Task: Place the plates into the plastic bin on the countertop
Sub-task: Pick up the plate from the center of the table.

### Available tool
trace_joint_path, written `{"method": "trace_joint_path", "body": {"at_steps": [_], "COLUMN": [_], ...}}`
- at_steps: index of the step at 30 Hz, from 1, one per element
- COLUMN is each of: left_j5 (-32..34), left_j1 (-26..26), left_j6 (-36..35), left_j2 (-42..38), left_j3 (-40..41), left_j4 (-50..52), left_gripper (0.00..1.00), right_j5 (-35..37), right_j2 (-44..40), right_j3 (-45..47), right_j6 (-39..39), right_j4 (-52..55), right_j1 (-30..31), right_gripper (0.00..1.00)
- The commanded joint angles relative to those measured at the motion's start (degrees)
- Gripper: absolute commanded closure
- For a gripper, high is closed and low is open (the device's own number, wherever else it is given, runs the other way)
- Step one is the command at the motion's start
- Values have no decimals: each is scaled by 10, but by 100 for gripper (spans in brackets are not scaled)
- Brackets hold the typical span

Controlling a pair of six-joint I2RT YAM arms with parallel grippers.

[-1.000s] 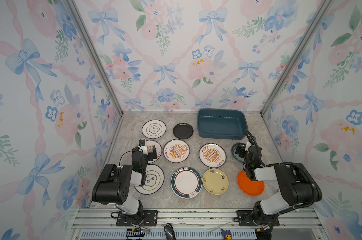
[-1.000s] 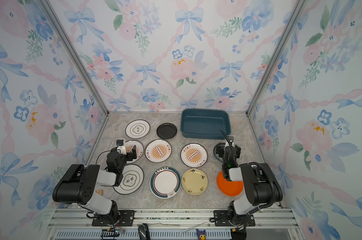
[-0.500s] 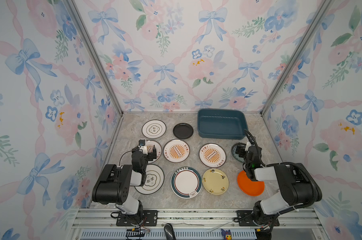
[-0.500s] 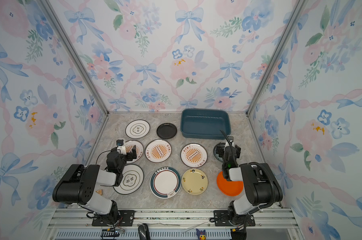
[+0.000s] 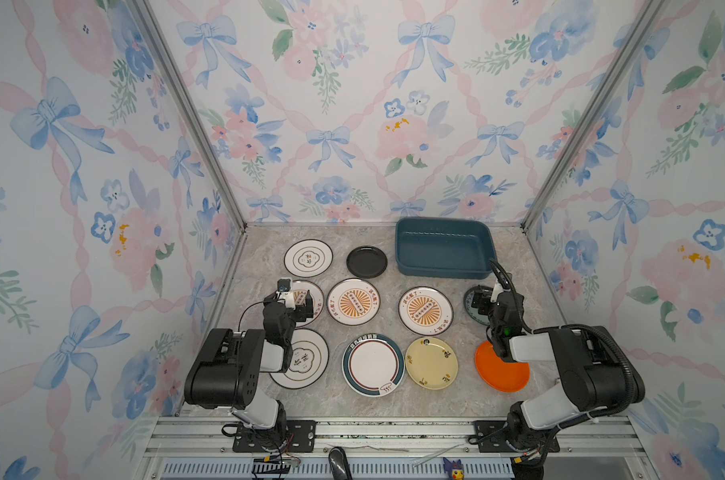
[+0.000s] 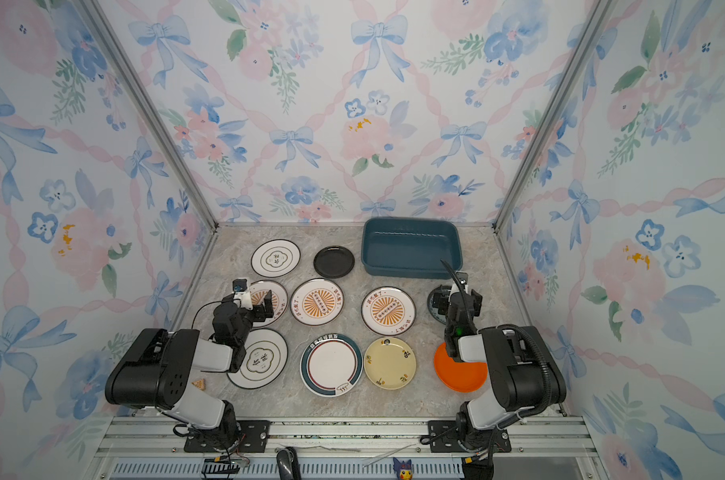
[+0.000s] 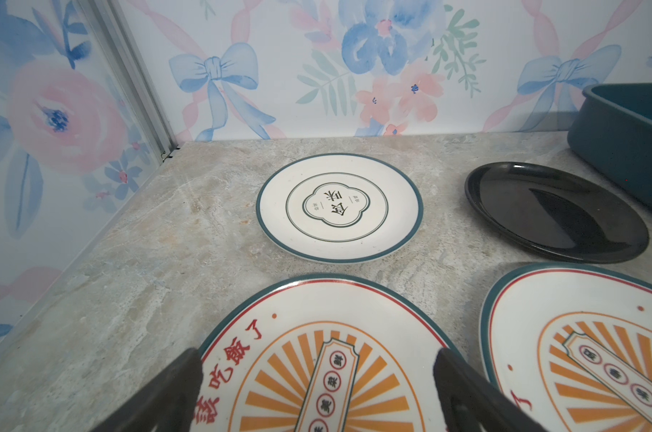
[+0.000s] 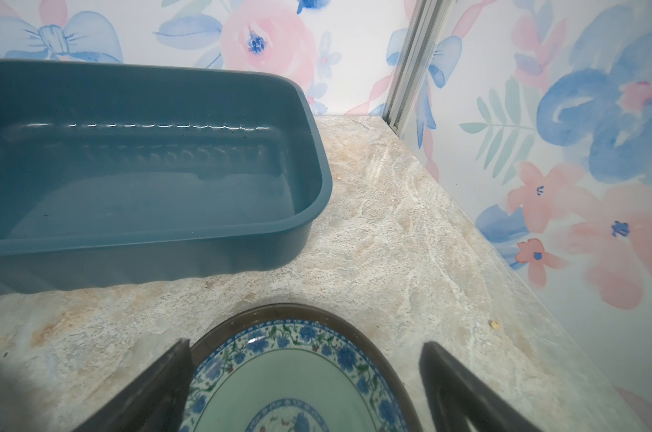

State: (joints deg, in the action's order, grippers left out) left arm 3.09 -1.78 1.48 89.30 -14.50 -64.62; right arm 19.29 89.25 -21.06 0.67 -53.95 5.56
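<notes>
Left end effector [image 7: 317, 355] and right end effector [image 8: 305, 348] gape empty over plates [image 7: 354, 404] [image 8: 279, 392], rims just ahead.

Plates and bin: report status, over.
Left gripper jaws open over sunburst plate; right gripper jaws open over blue-green plate. Plastic bin empty, ten plates on countertop. Nothing blocking.

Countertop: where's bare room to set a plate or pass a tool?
Free: plastic bin interior; strip between bin and right wall; gap between middle sunburst plate and right sunburst plate. Crowded: front row, teal-rimmed plate to pale yellow plate.
</notes>
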Motion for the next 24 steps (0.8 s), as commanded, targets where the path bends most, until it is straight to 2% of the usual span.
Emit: {"method": "trace_joint_path", "body": {"at_steps": [1, 12, 15, 17, 19, 24], "left_j5": [-8, -2, 39, 61, 70, 65], "left_j1": [5, 1, -20, -30, -38, -41], "left_j6": [-5, -11, -20, -24, -20, 109], "left_j2": [-3, -10, -61, -96, -142, -263], "left_j3": [-4, -8, -24, -16, -11, -41], "left_j4": [-13, -14, 57, 70, 99, 247], "left_gripper": [2, 2, 2, 2, 2, 2], "right_j5": [-4, -4, 0, 32, 28, 29], "right_j2": [-5, -5, -5, -16, -19, -19], "right_j3": [-5, -5, -5, -10, -11, -6], "right_j6": [7, 6, 6, 5, 5, -3], "right_j4": [1, 1, -2, 19, 21, 9], "right_j1": [-2, -2, -1, 10, 9, 14], "right_gripper": [3, 3, 3, 3, 3, 3]}}
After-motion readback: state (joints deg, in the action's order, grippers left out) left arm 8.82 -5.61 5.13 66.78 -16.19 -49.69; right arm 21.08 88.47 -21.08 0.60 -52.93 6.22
